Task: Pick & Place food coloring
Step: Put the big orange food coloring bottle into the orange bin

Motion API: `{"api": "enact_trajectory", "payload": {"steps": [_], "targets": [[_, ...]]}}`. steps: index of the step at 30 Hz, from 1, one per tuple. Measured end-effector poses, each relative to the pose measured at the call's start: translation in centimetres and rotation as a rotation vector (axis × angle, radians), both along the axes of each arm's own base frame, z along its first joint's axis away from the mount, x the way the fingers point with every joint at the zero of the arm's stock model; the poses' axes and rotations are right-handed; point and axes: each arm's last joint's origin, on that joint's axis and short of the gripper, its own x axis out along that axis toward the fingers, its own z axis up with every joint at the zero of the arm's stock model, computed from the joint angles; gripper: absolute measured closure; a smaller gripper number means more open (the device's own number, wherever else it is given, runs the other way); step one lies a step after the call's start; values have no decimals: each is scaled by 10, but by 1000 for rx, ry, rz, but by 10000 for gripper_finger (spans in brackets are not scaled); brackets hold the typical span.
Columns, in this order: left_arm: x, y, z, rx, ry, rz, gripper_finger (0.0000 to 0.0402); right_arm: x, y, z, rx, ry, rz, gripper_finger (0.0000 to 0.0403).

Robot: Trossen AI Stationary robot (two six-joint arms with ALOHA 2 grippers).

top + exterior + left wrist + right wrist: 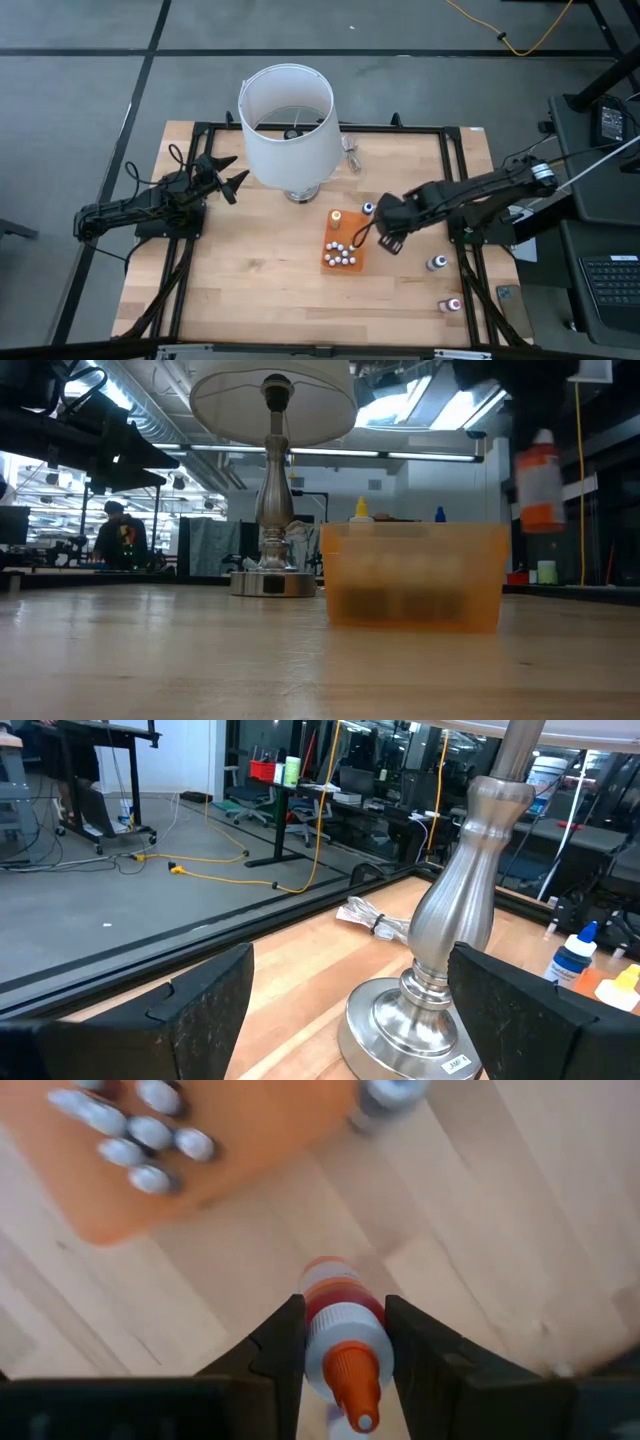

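Our right gripper [343,1342] pinches the orange-tipped plastic bottle [343,1342]; we carry it level over the deep orange bin [250,1140] ahead, then lower slowly.

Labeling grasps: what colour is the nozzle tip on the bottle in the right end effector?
Orange, above a white collar, on the food coloring bottle; clearest in the right wrist view.

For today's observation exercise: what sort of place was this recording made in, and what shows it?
Probably a robotics lab or workshop in a large industrial hall. A wooden table carries two robot arms, exposed ducts and skylights run overhead, and cables trail across a bare floor by desks.
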Motion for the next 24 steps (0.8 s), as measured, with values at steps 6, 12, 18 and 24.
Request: {"api": "enact_trajectory", "payload": {"steps": [6,12,18,24], "targets": [[0,0,0,0,0,0,80,41,12,3,-42,-27,102,279],[0,0,0,0,-1,0,79,78,16,-9,-118,-90,188,278],[0,0,0,0,0,0,80,95,7,-26,-146,-84,202,278],[0,0,0,0,-1,0,80,105,-3,-36,-198,-79,206,277]]}}
